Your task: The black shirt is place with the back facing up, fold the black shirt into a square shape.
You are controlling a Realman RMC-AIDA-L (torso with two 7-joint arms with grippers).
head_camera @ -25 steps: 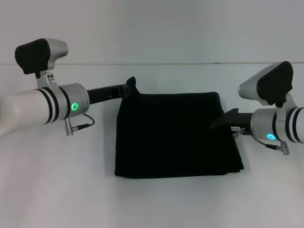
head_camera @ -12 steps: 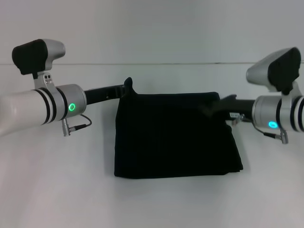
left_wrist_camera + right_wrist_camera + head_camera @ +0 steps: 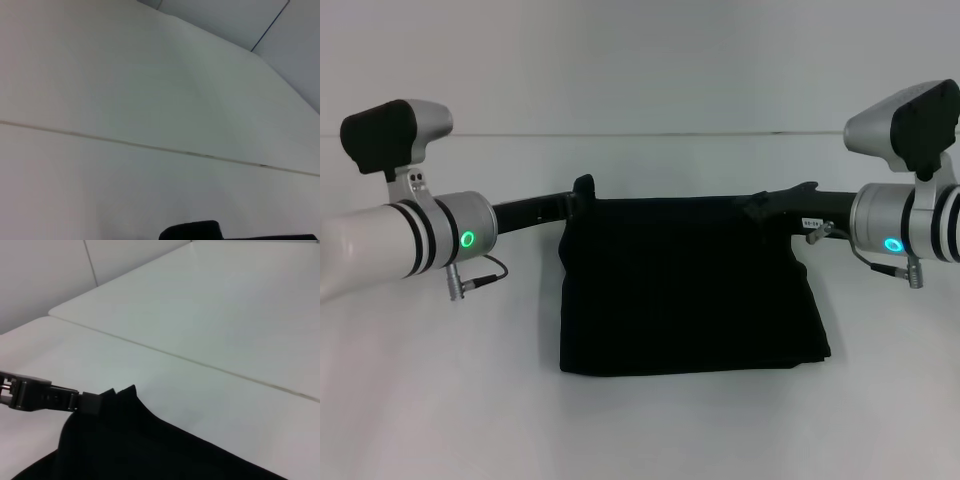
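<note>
Hands at my black shirt (image 3: 690,285): left hand (image 3: 583,190) opening at its far-left corner and right hand (image 3: 760,207) seemingly clamped on its far-right one, for folding.

The black shirt (image 3: 690,285) lies folded at the desk's (image 3: 440,400) centre. The left pincer (image 3: 582,192) sits at its far-left corner, the right pincer (image 3: 765,207) at its far-right corner.

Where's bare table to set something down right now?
Bare: the white table near the robot, in front of the black shirt, and the strips on either side below the arms. The far band beyond it is also bare. Crowded: the shirt's far corners, where the left gripper and right gripper sit.
</note>
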